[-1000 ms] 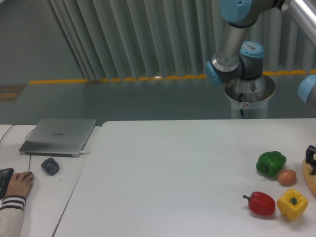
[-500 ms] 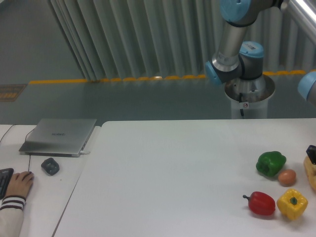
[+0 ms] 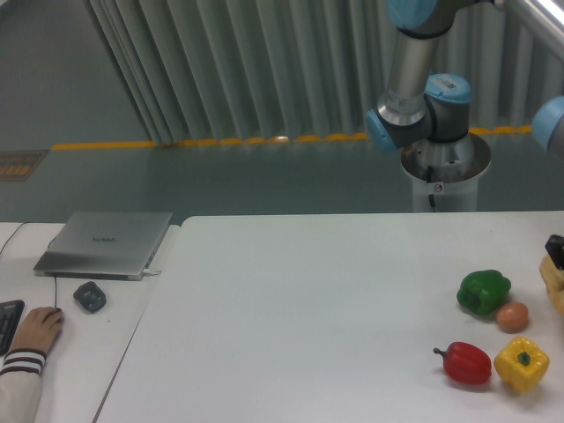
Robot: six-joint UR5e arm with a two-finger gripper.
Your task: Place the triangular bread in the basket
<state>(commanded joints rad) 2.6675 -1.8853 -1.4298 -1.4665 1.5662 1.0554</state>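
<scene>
Far left, your hand (image 3: 35,328) is resting on the side desk, fingers by the corner of a dark keyboard (image 3: 7,322), striped cuff showing. Just right of it there's a small grey mouse (image 3: 89,296), and behind that a closed silver laptop (image 3: 106,243) with a cable running off toward the left.

Then you've got the big white table (image 3: 308,300), with nothing going on until the right side. There sits a green pepper (image 3: 483,292), with a small brown egg (image 3: 512,317) touching its lower right. In front of those are a red pepper (image 3: 465,363), lying with its stem pointing left, and a yellow pepper (image 3: 522,364) just beside it, pretty much touching.

Behind the table you can see the arm (image 3: 414,84), grey with blue joints, rising from its pedestal (image 3: 445,176) and going out of the top of the shot.

Right at the edge of the shot there's the gripper (image 3: 555,251), only a dark sliver showing, so can't tell if it's spread or pinched. Directly under it, touching, is a bit of the pale tan bread (image 3: 555,286), mostly cut off by the edge. It looks raised off the table, but honestly can't be sure. It's right of the green pepper and above the yellow one.
</scene>
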